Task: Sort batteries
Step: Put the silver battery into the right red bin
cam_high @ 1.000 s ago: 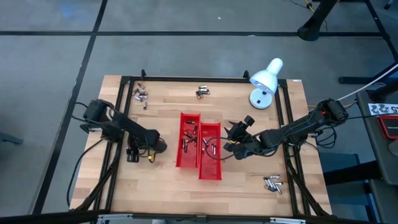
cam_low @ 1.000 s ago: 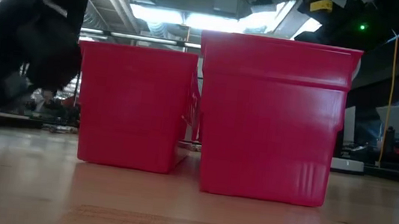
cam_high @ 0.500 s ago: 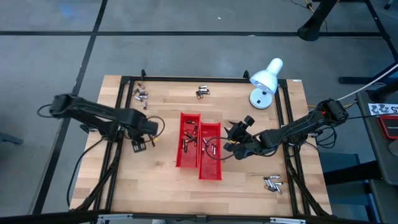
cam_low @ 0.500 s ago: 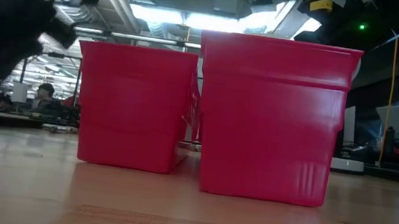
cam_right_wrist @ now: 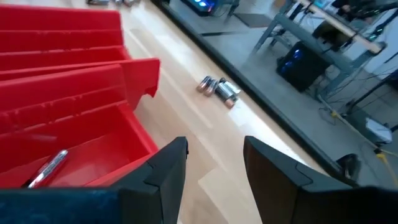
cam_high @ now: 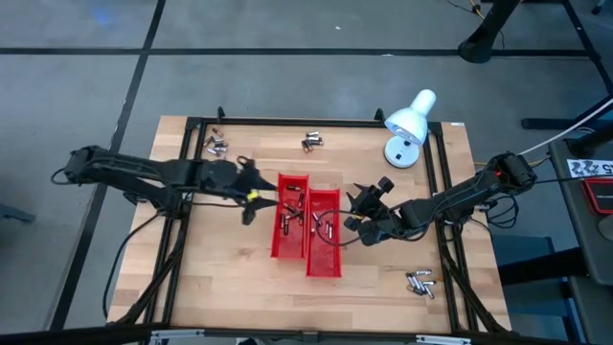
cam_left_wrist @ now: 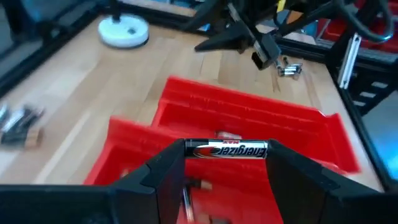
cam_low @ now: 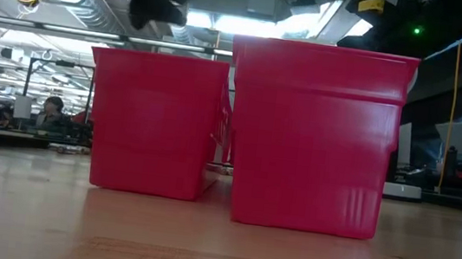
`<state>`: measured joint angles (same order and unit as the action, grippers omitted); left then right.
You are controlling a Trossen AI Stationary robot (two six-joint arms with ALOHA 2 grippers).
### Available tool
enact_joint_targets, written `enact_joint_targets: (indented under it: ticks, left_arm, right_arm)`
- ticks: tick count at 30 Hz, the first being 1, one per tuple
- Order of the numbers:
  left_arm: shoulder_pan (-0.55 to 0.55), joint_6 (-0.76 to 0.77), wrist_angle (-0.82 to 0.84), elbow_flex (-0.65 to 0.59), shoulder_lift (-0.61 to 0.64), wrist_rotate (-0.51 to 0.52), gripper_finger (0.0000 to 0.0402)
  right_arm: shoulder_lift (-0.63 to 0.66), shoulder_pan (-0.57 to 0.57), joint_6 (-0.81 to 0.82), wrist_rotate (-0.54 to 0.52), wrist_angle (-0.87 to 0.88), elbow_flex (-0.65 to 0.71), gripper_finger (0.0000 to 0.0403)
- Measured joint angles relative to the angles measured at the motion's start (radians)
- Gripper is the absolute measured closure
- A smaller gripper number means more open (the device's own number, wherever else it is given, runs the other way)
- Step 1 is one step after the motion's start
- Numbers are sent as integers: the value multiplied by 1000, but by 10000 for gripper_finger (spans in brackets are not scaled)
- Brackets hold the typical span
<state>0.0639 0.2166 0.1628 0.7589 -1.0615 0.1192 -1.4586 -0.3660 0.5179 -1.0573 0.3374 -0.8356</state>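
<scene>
Two red trays stand side by side mid-table, the left tray [cam_high: 289, 216] and the right tray [cam_high: 324, 232], each with a few batteries inside. My left gripper [cam_high: 251, 201] hovers at the left tray's left rim, shut on one black-and-silver battery [cam_left_wrist: 227, 149]. My right gripper [cam_high: 356, 226] stays just right of the right tray, open, with nothing between its fingers [cam_right_wrist: 214, 162]. Loose batteries lie in small heaps at the far left [cam_high: 216, 147], the far middle [cam_high: 312, 142] and the near right [cam_high: 420, 282]. My left gripper pinches the battery between its two fingers, one fingertip [cam_left_wrist: 176, 163] against each end of it, so the battery bridges the gap. The fingers come slanting down from the table's left. The battery hangs level, lifted clear above the left tray [cam_left_wrist: 143, 155].
A white desk lamp [cam_high: 410, 125] stands at the far right. A black frame rail [cam_high: 287, 122] runs around the tabletop. Bare wood lies near the front edge, in front of the trays [cam_low: 201, 239].
My left gripper has risen from the table left of the trays and swung toward the left tray, tipping from pointing down to nearly level. The battery has come up with it, lifted clear of the table.
</scene>
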Motion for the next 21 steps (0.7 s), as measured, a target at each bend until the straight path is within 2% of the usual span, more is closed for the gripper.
enact_joint_targets:
  ticks: [4, 7, 14, 21]
  left_arm:
    - [0, -49, -195, 0, -166, -2, 211]
    - [-5, -78, -286, 37, -294, -4, 211]
    - [-15, -101, -258, 204, -548, -55, 210]
    - [-29, -89, -206, 319, -666, -60, 210]
  right_arm:
    - [8, -1, 1, -66, 0, 0, 240]
    - [28, -1, 0, -72, 9, -1, 240]
    - [85, -1, 1, -58, 62, -1, 240]
    - [117, -1, 12, -50, 108, -1, 240]
